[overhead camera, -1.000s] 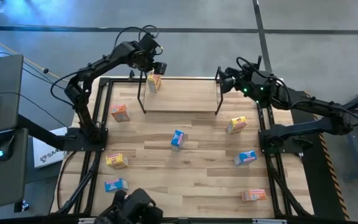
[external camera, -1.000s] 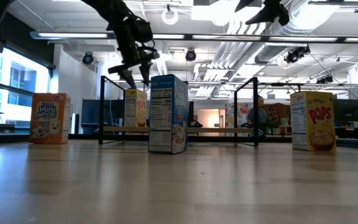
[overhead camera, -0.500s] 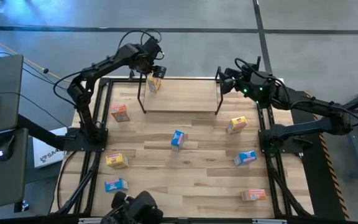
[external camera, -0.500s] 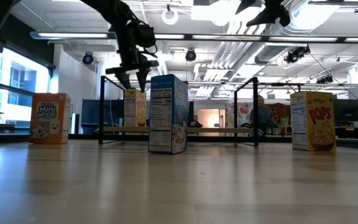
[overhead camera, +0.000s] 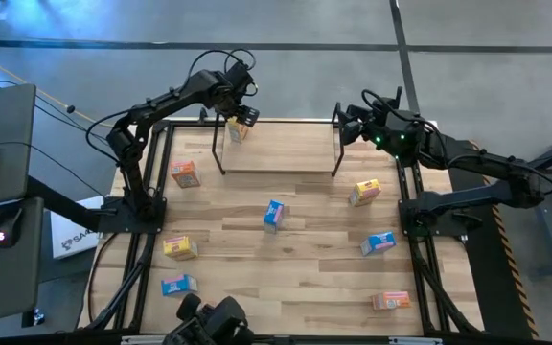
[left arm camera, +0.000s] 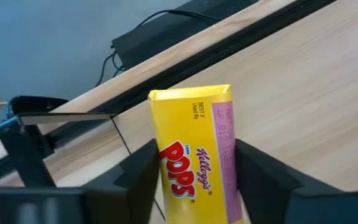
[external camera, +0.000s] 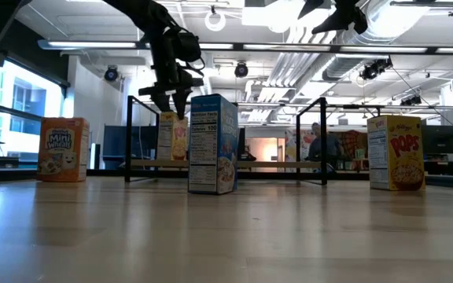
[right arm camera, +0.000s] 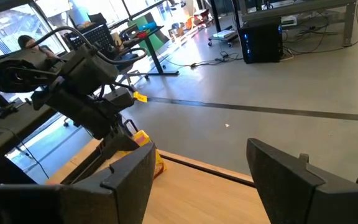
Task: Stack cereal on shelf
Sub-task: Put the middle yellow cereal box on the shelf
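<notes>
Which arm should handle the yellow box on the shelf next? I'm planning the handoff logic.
Left. The left tool already straddles the yellow Pops box at the shelf's left end. The right tool hangs open beyond the shelf's right end, holding nothing.

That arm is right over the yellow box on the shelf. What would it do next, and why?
Probably shut fully on the yellow box to shift it. The left hand has a finger on each side of it, and the box stands on the shelf at its left end.
</notes>
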